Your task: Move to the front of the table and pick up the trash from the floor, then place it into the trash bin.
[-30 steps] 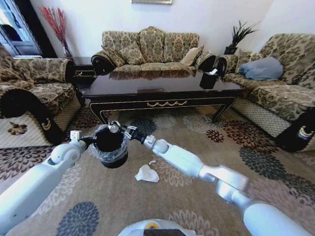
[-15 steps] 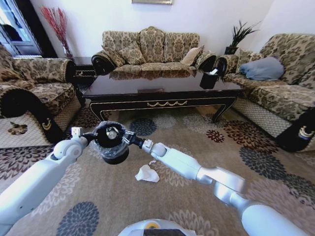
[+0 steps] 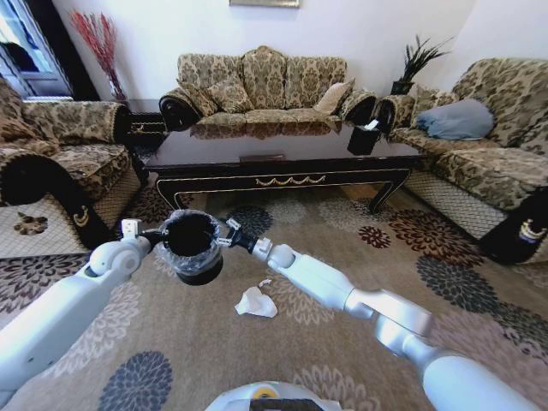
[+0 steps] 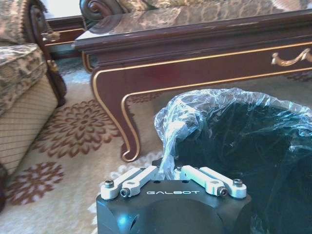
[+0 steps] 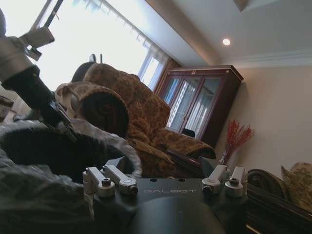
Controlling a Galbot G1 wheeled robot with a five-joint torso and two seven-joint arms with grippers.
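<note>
1. Trash bin [image 3: 192, 248]: lifted off the floor [image 3: 342, 231] before the table [image 3: 274, 150]. My left gripper [image 4: 170, 174] is pinched onto its bag liner [image 4: 195, 109].
2. Right gripper [image 3: 229, 229]: beside the bin's rim, fingers spread wide, carrying nothing.
3. Trash: white tissue [image 3: 256, 302] and a small scrap [image 3: 265, 282] on the carpet, near the bin's base.
4. Risk, as I judge it: I may be holding film only; it could tear or slip, dropping the bin.

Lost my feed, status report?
Left gripper shut on trash bin liner. Right gripper open at bin rim. Tissue on floor. Nothing obstructing.
</note>
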